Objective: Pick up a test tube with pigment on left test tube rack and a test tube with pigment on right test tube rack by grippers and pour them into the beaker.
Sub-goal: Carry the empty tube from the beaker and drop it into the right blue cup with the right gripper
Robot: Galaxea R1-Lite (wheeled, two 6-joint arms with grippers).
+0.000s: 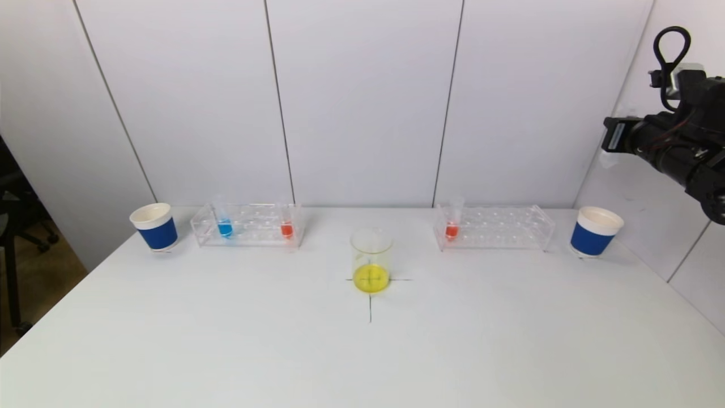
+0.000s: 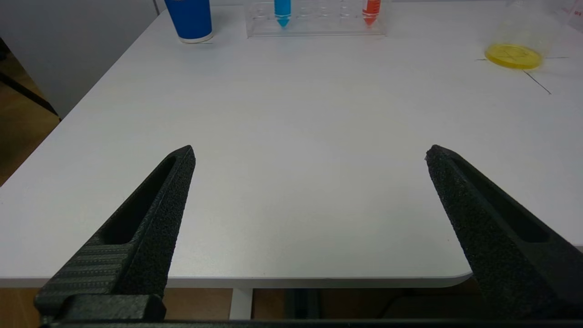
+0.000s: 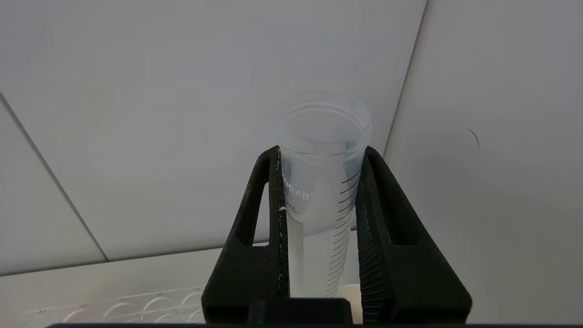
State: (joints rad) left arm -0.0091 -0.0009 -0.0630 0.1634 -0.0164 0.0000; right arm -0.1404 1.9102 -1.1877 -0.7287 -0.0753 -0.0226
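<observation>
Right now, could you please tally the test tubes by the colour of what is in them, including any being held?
Blue: 1
Red: 2
Empty, clear: 1, held in the right pincer
Total: 4 test tubes

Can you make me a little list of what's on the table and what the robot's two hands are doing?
beaker: middle of the table, on a drawn cross, yellow liquid at its bottom
left rack: one blue tube, one red tube
right rack: one red tube
paper cups: blue and white, one outside each rack
left tool: open, empty, over the table's near edge
right tool: shut on a clear empty tube, raised at the right, past the right rack
</observation>
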